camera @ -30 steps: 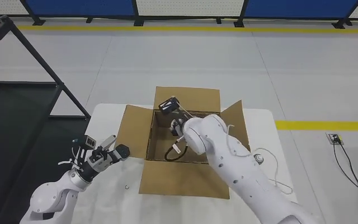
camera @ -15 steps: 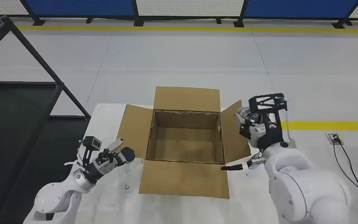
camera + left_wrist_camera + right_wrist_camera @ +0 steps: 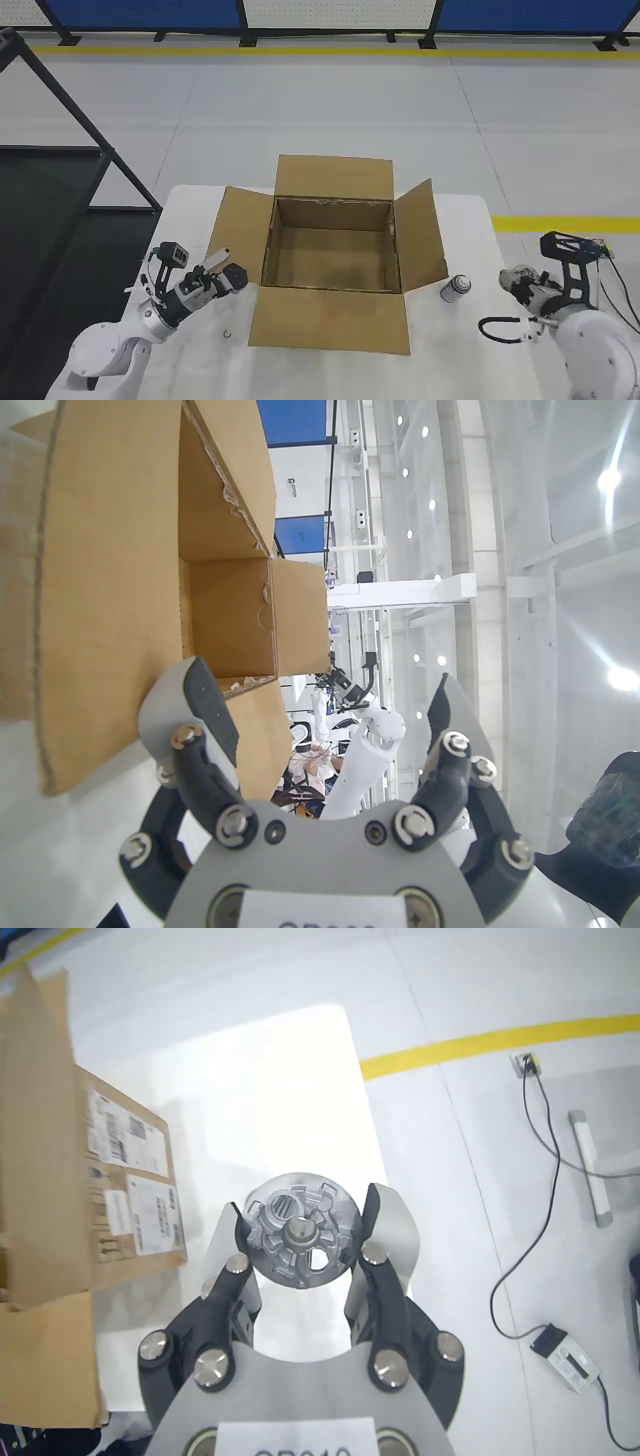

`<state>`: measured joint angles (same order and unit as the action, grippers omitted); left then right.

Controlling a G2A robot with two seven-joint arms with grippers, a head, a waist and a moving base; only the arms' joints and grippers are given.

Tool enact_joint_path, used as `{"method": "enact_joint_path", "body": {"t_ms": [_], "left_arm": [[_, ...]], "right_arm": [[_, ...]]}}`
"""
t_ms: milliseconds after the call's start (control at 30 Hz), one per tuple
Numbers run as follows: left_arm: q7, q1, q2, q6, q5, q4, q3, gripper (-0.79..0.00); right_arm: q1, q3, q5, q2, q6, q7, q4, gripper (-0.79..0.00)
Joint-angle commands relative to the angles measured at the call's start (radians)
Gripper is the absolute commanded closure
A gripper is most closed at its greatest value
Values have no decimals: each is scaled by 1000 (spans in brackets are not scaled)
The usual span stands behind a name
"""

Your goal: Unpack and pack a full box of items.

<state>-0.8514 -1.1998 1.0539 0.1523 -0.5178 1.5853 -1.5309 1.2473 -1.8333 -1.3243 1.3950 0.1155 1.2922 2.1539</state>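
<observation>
The open cardboard box (image 3: 330,300) stands in the middle of the white table (image 3: 200,210), its inside looking bare from above. My right gripper (image 3: 305,1223) is shut on a round grey metal part (image 3: 301,1235) with a hub and ribs. It hovers over the table's right end (image 3: 520,285), well clear of the box's right flap (image 3: 130,1168). A small silver can (image 3: 456,289) stands on the table between that flap and the right arm. My left gripper (image 3: 320,680) is open and holds nothing; it sits by the box's left flap (image 3: 228,272).
A black metal frame (image 3: 90,170) stands off the table's left side. Cables and a small power unit (image 3: 565,1363) lie on the floor to the right, past a yellow floor line (image 3: 565,223). A tiny ring (image 3: 227,334) lies on the table near the left arm.
The right arm came up out of the box and swung to the table's right end with the metal part in its gripper. The left gripper edged slightly toward the box.
</observation>
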Motion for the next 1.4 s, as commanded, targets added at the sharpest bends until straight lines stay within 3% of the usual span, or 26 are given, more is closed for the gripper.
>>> {"method": "enact_joint_path", "body": {"t_ms": [0, 267, 733, 967, 1367], "left_arm": [[2, 4, 0, -2, 6, 0, 6, -785], [8, 15, 1, -6, 15, 0, 22, -785], [21, 22, 1, -8, 6, -3, 26, -785], [26, 26, 2, -11, 7, -1, 30, -785], [29, 34, 1, -15, 7, -8, 34, -785]], "right_arm": [[26, -16, 34, -3, -52, -33, -37, 0], [39, -16, 108, -15, -149, -123, -225, 0], [-79, 76, -31, -32, -70, -87, -420, 0], [-103, 95, -44, -39, -65, -82, -467, -243], [-113, 104, -35, -49, -57, -68, -484, -363]]}}
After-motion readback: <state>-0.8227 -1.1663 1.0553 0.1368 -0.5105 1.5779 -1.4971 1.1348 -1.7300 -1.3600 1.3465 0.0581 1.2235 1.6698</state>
